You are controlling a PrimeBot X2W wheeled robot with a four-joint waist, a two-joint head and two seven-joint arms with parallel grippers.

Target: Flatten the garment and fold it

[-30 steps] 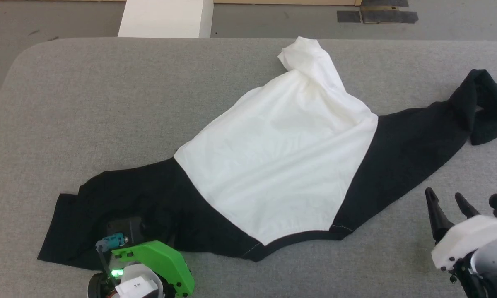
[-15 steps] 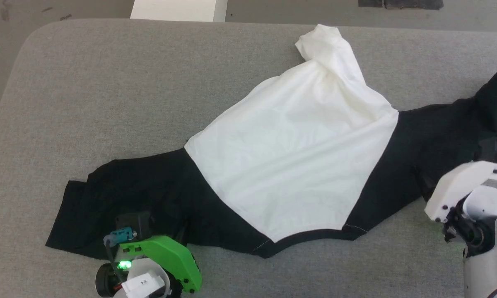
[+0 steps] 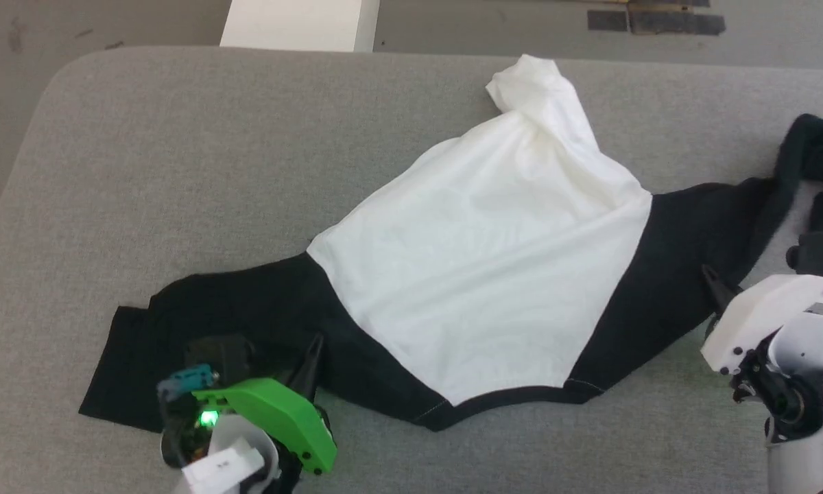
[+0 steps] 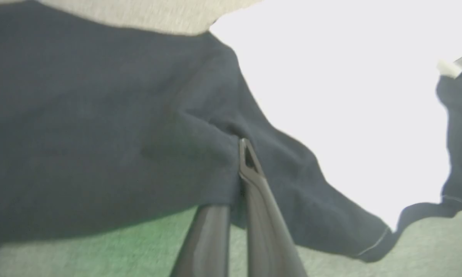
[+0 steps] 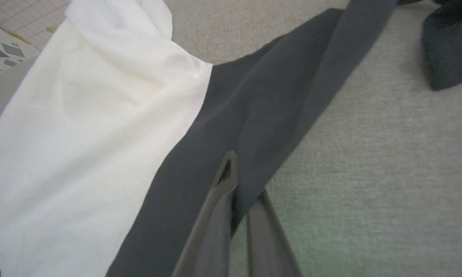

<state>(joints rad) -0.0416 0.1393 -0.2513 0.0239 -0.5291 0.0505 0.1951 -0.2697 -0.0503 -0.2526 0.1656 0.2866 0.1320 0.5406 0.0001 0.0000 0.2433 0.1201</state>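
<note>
Left wrist view showed the left gripper (image 4: 241, 161) at the near left, jaws pinching a fold of the garment's (image 3: 494, 274) black cloth. At the near right, the right gripper (image 5: 231, 177) had its jaws closed over the black edge. The garment lay slantwise across the grey table (image 3: 178, 137). Both bites looked shallow, so a hard outward pull might slip them. Farther off, the twisted white bunch (image 3: 535, 96) and the heaped sleeve end (image 3: 813, 137) would likely drag along still creased.
</note>
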